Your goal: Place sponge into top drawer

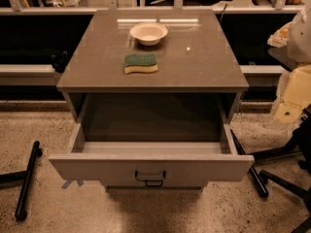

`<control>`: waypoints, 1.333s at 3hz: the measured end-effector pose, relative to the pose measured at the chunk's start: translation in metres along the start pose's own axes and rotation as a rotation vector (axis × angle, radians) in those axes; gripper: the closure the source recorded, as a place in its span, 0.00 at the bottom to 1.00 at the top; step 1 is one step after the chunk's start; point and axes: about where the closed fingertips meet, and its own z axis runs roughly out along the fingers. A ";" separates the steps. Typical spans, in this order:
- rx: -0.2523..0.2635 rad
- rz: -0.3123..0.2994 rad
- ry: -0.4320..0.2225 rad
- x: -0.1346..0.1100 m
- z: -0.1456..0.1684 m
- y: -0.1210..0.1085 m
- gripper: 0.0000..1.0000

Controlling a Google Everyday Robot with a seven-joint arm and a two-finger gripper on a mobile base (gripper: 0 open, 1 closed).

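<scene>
The sponge (141,63), dark green on top with a yellow base, lies flat on the cabinet's countertop, in front of the bowl. The top drawer (150,168) is pulled wide open below the countertop. Its inside looks empty, and its dark bail handle (150,177) sits at the centre of the front panel. My cream-coloured arm (294,93) comes in at the right edge. The gripper (305,130) is the cream-coloured part at its end, cut off by the frame edge, well right of the drawer and far from the sponge.
A round cream bowl (148,33) stands on the countertop (204,57) behind the sponge. Black chair or stand legs lie on the speckled floor at the left (26,178) and right (252,171). A low ledge and dark shelving run behind the cabinet.
</scene>
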 end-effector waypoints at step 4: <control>0.057 0.100 -0.377 -0.067 0.083 -0.174 0.00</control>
